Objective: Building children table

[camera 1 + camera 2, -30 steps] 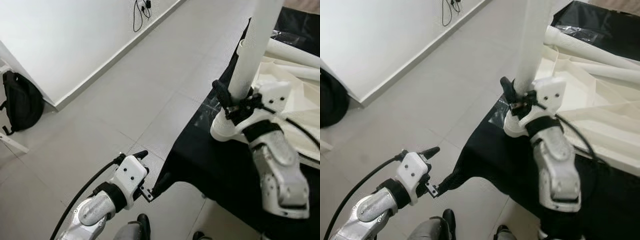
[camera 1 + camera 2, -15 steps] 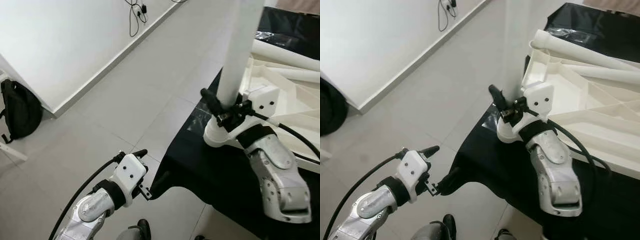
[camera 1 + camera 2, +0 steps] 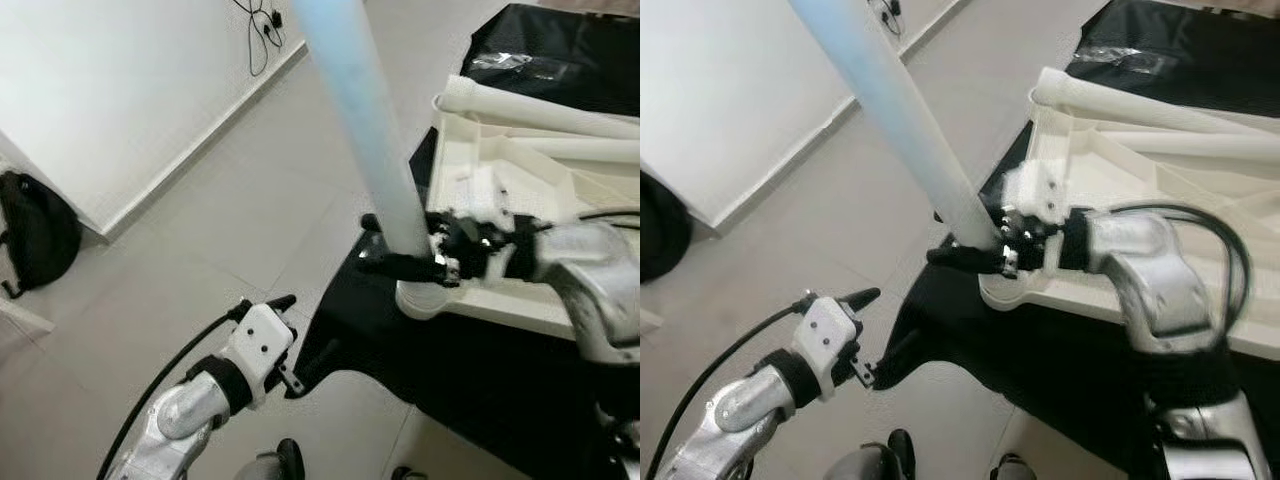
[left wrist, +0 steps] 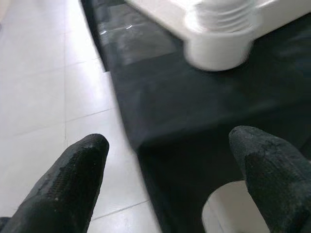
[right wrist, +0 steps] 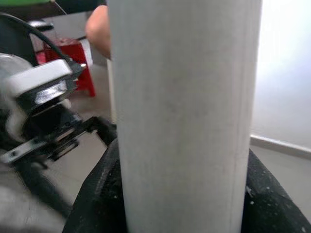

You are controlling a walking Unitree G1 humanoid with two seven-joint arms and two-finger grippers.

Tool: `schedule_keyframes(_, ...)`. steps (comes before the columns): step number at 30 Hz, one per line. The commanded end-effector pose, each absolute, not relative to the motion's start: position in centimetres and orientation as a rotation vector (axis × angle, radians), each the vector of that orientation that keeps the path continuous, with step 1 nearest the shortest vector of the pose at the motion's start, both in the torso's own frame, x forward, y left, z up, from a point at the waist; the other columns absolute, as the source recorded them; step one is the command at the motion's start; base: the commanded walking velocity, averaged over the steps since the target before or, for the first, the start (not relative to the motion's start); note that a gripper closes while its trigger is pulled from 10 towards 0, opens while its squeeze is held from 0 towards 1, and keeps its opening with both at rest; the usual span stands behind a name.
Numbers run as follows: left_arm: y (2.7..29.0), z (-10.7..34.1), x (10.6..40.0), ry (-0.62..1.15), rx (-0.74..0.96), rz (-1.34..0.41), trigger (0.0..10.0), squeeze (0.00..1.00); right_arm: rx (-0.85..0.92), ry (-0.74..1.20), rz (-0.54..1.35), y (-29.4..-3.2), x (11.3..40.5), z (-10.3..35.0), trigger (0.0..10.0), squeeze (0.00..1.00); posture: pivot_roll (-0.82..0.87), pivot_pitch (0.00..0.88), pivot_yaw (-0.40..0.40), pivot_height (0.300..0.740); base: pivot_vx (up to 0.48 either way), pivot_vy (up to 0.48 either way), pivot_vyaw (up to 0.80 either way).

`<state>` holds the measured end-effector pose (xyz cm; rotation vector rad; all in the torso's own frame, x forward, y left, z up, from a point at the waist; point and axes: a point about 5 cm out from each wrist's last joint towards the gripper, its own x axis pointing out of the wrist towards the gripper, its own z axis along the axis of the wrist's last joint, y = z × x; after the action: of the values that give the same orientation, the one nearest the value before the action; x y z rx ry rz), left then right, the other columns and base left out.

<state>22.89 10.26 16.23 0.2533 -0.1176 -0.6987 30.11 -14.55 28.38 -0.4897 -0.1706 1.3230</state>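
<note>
The right gripper (image 3: pixel 400 262) sits at centre right of the left eye view, its black fingers (image 3: pixel 395 266) pinching the lower end of a long white table leg (image 3: pixel 365 130). The leg runs between the fingers and slants up toward the top centre of the frame, leaning left. A wide round socket (image 3: pixel 425 298) sits just below the fingers, at the near corner of the upturned white tabletop (image 3: pixel 520 185). In the right wrist view the leg (image 5: pixel 184 111) stands between the two dark fingers (image 5: pixel 95 194), pressed on both sides.

The tabletop lies underside up on a black cloth (image 3: pixel 450 360) at the right of the frame, ribs showing. Another white leg (image 3: pixel 540 108) lies across its far edge at upper right.

The left gripper (image 3: pixel 285 335) hangs at lower centre-left over the pale tiled floor (image 3: pixel 200 250), near the cloth's edge and well apart from the leg. In the left wrist view its fingers (image 4: pixel 73 179) are spread wide with nothing between them, and the tabletop's socket (image 4: pixel 218 41) shows beyond.

A black backpack (image 3: pixel 35 235) rests at the far left beside a white wall (image 3: pixel 110 80).
</note>
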Motion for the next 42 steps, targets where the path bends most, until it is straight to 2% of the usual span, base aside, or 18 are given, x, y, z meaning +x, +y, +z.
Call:
schedule_keyframes(1, 10.4, 15.4, 22.6, -0.081, 0.256, -0.700, 10.0, 0.00, -0.485, -0.184, 1.333, -13.3, 30.9, 27.9, 10.0, 0.00, -0.02, 0.307, 0.092, 0.740, 0.000, 0.000, 0.00)
schedule_keyframes(6, 10.4, 15.5, 22.5, -0.082, 0.252, -0.691, 10.0, 0.00, -0.280, -0.288, 1.314, -13.4, 31.2, 29.6, 10.0, 0.00, -0.03, 0.313, 0.088, 0.740, 0.000, 0.000, 0.00)
schedule_keyframes(11, 10.4, 15.5, 22.5, -0.082, 0.251, -0.692, 10.0, 0.00, -0.203, -0.304, 1.285, -13.9, 31.6, 29.7, 10.0, 0.00, -0.03, 0.315, 0.090, 0.740, 0.000, 0.000, 0.00)
schedule_keyframes(14, 10.4, 15.5, 22.6, -0.082, 0.248, -0.693, 10.0, 0.00, -0.085, -0.312, 1.102, -14.7, 33.0, 29.0, 10.0, 0.00, -0.03, 0.314, 0.090, 0.740, 0.000, 0.000, 0.00)
schedule_keyframes(18, 10.4, 15.5, 22.6, -0.083, 0.250, -0.692, 10.0, 0.00, -0.054, -0.314, 1.021, -14.9, 33.6, 28.3, 10.0, 0.00, -0.03, 0.313, 0.090, 0.740, 0.000, 0.000, 0.00)
schedule_keyframes(24, 10.4, 15.6, 22.7, -0.085, 0.254, -0.691, 10.0, 0.00, -0.041, -0.303, 1.002, -15.2, 33.4, 27.7, 10.0, 0.00, -0.03, 0.312, 0.091, 0.740, 0.000, 0.000, 0.00)
schedule_keyframes(33, 10.5, 15.6, 22.6, -0.087, 0.255, -0.688, 10.0, 0.00, -0.005, -0.307, 1.138, -17.6, 31.3, 27.9, 10.0, 0.00, -0.03, 0.316, 0.092, 0.740, 0.000, 0.000, 0.00)
schedule_keyframes(42, 10.5, 15.6, 22.6, -0.085, 0.259, -0.692, 10.0, 0.00, 0.004, -0.304, 1.112, -18.3, 31.1, 27.3, 10.0, 0.00, -0.02, 0.310, 0.098, 0.740, 0.000, 0.000, 0.00)
